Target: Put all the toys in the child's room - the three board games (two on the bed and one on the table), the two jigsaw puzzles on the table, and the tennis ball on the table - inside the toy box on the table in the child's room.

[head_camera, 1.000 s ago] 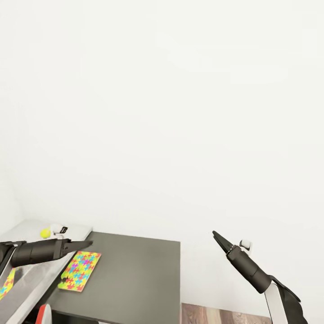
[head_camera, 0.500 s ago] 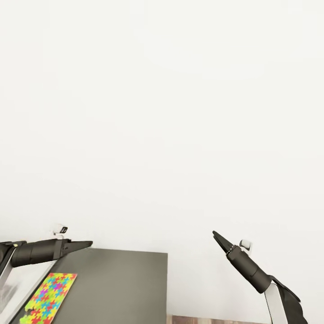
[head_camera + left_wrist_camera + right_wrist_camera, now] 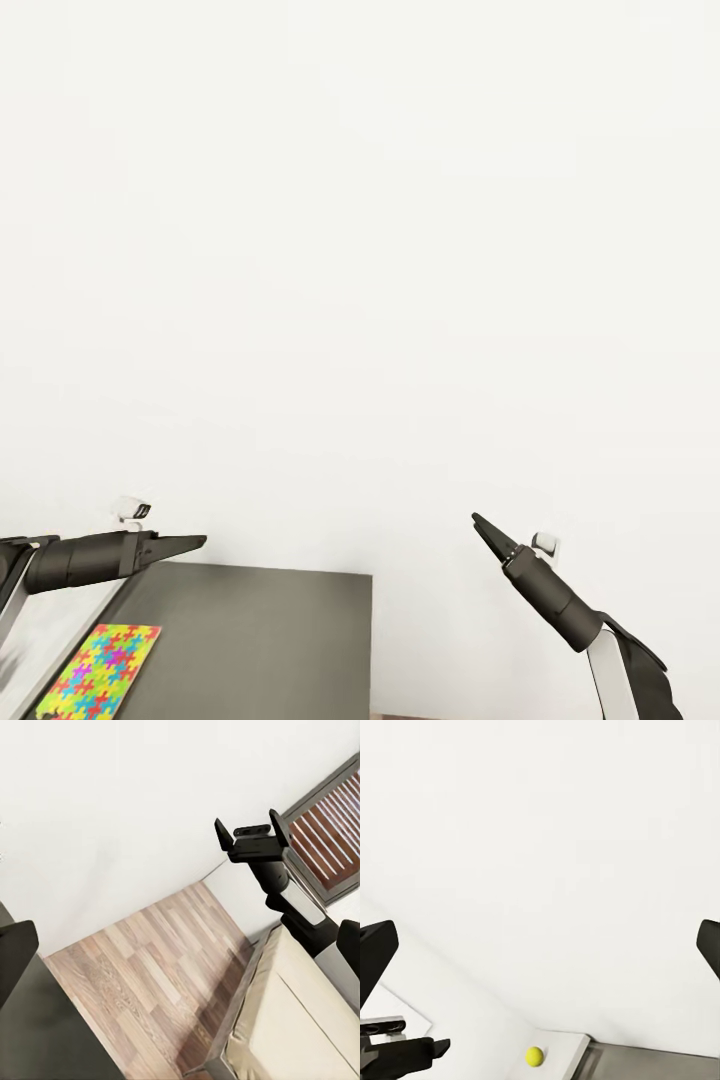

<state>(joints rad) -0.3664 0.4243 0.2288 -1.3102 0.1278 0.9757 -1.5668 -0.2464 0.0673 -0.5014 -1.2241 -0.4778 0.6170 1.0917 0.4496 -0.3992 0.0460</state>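
One multicoloured jigsaw puzzle (image 3: pixel 100 668) lies flat on the dark grey section of the table (image 3: pixel 260 640), below my left gripper (image 3: pixel 195 543), which hovers open and empty. Out to the right, past the table's edge and in front of the white wall, my right gripper (image 3: pixel 478 522) is open and empty; the left wrist view shows its two fingers (image 3: pixel 223 834) spread. The tennis ball (image 3: pixel 535 1056) rests on the pale part of the table near the wall. Part of the bed (image 3: pixel 300 1027) shows a bare beige mattress. The board games and the toy box are out of view.
A white slanted panel (image 3: pixel 50 625) borders the dark table section on its left. A small white camera is mounted on my left gripper. Wood-plank floor (image 3: pixel 142 967) lies between table and bed, under a dark-framed window (image 3: pixel 322 832).
The head camera has shifted: the table and puzzle slid down and left in the picture, and the tennis ball left the head view. Both arms hold the same pose.
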